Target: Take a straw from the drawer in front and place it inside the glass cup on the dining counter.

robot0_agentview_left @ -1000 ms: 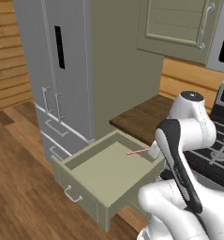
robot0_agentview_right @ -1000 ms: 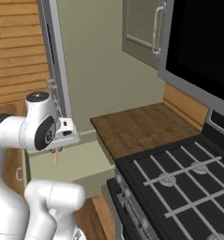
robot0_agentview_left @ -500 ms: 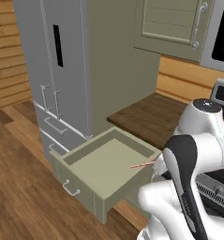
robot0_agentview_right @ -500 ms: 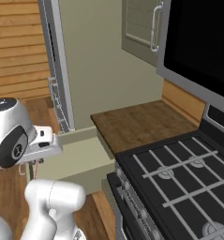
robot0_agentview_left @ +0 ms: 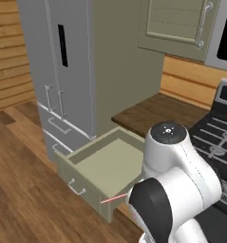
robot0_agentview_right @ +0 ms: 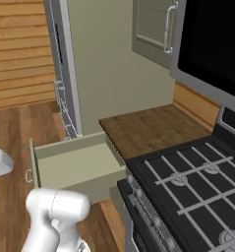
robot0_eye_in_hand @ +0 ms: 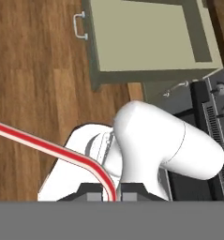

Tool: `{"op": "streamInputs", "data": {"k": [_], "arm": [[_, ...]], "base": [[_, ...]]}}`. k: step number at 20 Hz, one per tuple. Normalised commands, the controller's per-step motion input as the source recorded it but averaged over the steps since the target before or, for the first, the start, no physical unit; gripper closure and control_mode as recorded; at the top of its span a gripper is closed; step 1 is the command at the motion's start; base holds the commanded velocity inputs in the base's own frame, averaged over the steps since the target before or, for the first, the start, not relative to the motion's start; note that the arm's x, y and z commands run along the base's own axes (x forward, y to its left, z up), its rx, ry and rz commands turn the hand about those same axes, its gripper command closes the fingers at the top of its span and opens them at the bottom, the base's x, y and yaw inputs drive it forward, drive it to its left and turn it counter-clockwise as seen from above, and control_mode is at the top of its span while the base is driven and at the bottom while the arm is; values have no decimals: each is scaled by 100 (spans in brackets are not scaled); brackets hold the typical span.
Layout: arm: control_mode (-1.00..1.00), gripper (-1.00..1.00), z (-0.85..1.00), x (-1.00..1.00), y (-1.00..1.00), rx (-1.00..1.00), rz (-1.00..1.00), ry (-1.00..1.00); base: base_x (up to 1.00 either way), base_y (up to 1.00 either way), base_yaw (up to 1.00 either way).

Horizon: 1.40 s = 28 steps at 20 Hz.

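Note:
The sage-green drawer (robot0_agentview_left: 103, 167) stands pulled open with its silver handle (robot0_agentview_left: 77, 187) at the front; it also appears in the right base view (robot0_agentview_right: 72, 165) and at the top of the hand view (robot0_eye_in_hand: 146, 37). Its inside looks bare. My gripper (robot0_eye_in_hand: 109, 192) is shut on the pinkish-red straw (robot0_eye_in_hand: 48, 145), which curves up from between the fingertips and runs off to the left over the wood floor. In the left base view the straw's tip (robot0_agentview_left: 114, 198) pokes out from behind my arm, just in front of the drawer's near corner. The glass cup and the dining counter are out of view.
A grey fridge (robot0_agentview_left: 62, 71) with bar-handled drawers stands left of the open drawer. A brown wood counter (robot0_agentview_right: 148, 130) and a black stove (robot0_agentview_right: 188, 182) lie to the right, under a green wall cabinet (robot0_agentview_left: 176, 23). Wood floor (robot0_agentview_left: 20, 190) spreads out in front.
The arm has swung back from above the drawer, carrying the straw out past the drawer's front corner and lower. The gripper stays shut on it.

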Motion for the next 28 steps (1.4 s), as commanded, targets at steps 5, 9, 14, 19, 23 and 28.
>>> {"op": "streamInputs", "data": {"k": [5,9,14,19,23,28], "arm": [[100,100,0,0,0,0,0,0],[100,100,0,0,0,0,0,0],[100,100,0,0,0,0,0,0],[100,100,0,0,0,0,0,0],[100,100,0,0,0,0,0,0],[100,100,0,0,0,0,0,0]], "base": [[-57,100,0],[-43,100,0],[-7,100,0],[46,69,-2],[100,4,0],[100,0,0]]}}
